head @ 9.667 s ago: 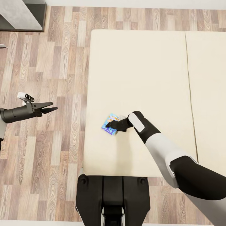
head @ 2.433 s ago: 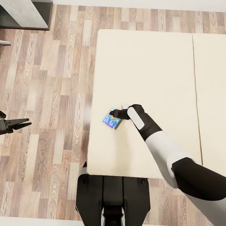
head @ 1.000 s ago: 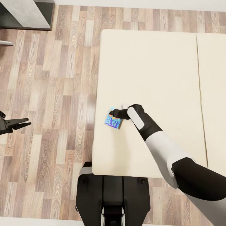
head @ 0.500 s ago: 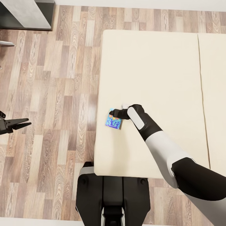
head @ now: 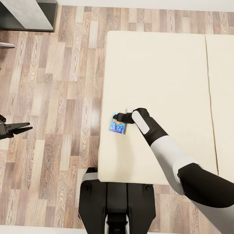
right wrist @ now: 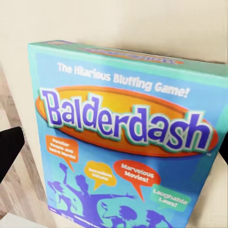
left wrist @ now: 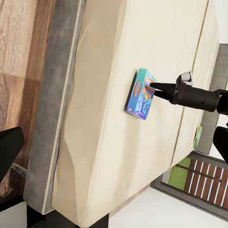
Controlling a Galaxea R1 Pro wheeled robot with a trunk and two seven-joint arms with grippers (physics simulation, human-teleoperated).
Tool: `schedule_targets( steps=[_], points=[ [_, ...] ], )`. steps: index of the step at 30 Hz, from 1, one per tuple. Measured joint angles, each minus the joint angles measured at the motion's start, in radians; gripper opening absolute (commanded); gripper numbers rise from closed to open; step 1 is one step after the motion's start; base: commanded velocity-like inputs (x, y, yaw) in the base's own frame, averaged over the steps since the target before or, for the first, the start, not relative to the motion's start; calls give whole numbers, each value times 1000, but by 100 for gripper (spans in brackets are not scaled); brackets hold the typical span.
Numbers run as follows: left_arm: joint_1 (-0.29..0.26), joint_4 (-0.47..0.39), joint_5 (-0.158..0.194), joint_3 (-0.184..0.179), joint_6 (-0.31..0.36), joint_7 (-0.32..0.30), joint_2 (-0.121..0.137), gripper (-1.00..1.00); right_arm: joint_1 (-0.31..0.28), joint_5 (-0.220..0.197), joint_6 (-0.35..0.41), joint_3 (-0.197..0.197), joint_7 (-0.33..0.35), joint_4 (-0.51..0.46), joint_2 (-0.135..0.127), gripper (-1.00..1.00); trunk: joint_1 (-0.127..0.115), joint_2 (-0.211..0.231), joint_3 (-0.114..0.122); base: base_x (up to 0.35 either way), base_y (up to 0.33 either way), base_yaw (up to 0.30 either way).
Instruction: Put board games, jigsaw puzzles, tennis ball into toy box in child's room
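Note:
A small blue board game [head: 117, 125], printed "Balderdash" [right wrist: 128, 133], sits near the left edge of the cream bed [head: 162, 81]. My right gripper [head: 117, 116] is open over its far edge. In the right wrist view a dark finger stands at each side of the picture. The left wrist view shows the same box [left wrist: 140, 95] from the side with the right gripper [left wrist: 153, 87] over it; it rests on the mattress [left wrist: 104, 142]. My left gripper [head: 30, 126] hangs open over the floor, far left of the bed. The table and toy box are out of view.
Wood floor [head: 58, 81] lies left of the bed. A dark grey cabinet [head: 26, 14] stands at the back left. My base [head: 117, 204] is against the bed's near edge. A small green flat thing [left wrist: 197, 137] lies at the mattress's far side.
The whole view has shifted, so the bed sits further right in the picture; the box is still under the right gripper. The left arm pulled back toward the picture's left edge.

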Motion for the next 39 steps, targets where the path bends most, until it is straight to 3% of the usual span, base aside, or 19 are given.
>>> schedule_targets(
  steps=[39],
  points=[
    [0,-1,0,-1,1,0,0,100,0,0,-2,0,1,-3,0,100,0,0,0,0,34,0]
  ],
)
